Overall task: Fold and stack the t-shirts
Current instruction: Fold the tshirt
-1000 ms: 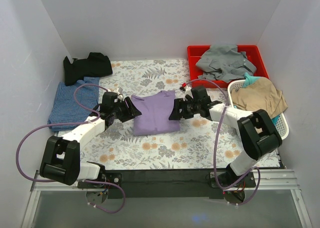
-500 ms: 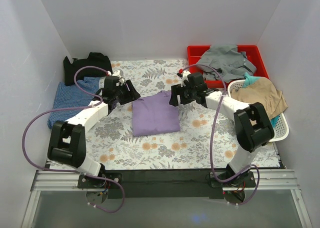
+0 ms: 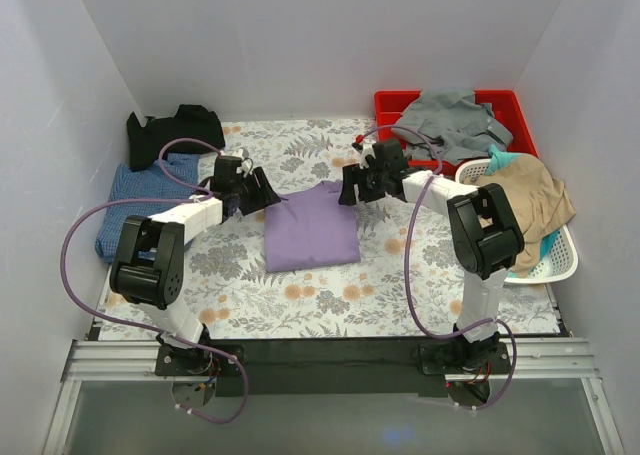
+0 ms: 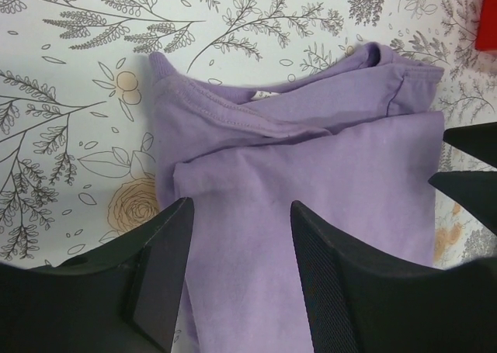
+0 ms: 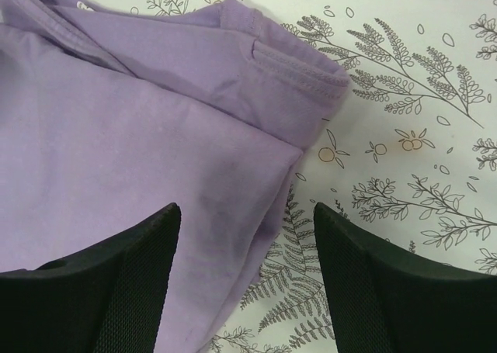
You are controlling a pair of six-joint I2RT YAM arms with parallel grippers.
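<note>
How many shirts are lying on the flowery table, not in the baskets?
3. The purple shirt lies folded in the middle, the blue checked shirt at the left edge, the black shirt in the far left corner. Others could hide underneath.

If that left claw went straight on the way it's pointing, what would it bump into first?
Most likely the lilac t-shirt: the open left claw points at its collar end, cloth filling the gap ahead. How close it is, I cannot tell.
</note>
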